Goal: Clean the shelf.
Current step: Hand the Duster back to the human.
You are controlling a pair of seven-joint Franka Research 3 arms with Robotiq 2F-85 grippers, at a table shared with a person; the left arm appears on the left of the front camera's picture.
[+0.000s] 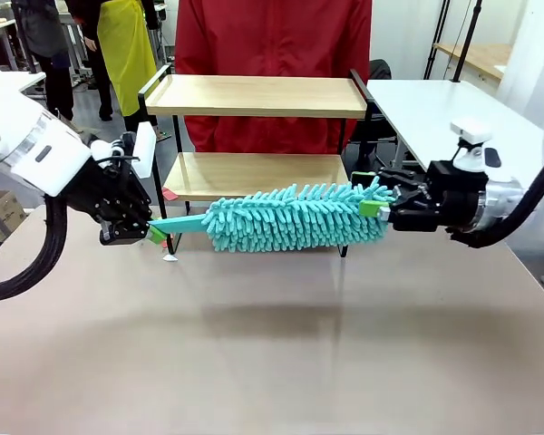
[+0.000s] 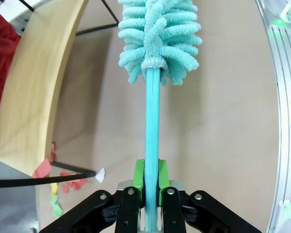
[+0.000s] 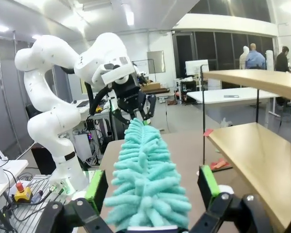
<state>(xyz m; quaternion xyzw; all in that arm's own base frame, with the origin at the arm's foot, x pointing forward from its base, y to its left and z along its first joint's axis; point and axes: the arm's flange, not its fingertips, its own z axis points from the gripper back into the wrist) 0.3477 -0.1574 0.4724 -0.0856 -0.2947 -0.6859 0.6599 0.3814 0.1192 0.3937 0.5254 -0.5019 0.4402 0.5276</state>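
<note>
— Teal and fluffy: what are you holding up there, and which way does it lie?

— You have one duster (image 1: 295, 217), and its long axis runs level across the table, left to right in the front view. Its flat teal handle (image 1: 177, 225) points toward your left arm, its fringed head toward your right arm. It hangs in the air above the brown table (image 1: 272, 344), in front of the shelf's lower board.

— What does your left gripper do?

— Your left gripper (image 1: 152, 232) is clamped tight on the handle's end; in the left wrist view the green pads (image 2: 138, 174) press both flat sides of the handle.

— And the shelf?

— You face one shelf (image 1: 254, 95), with two light wooden boards, one above the other, in a thin black frame. Its long side runs left to right, parallel to the duster. It stands at the far part of the table, just behind the duster, with a person in a red top (image 1: 272, 54) right behind it. A few small coloured paper scraps (image 2: 63, 182) lie on the table by its left legs; you cannot count them surely.

— And your right gripper?

— Your right gripper (image 1: 381, 201) stands with its fingers spread wide at the duster's head tip. In the right wrist view the fringe rises between the two green pads (image 3: 208, 184) without either pad pressing it.
</note>
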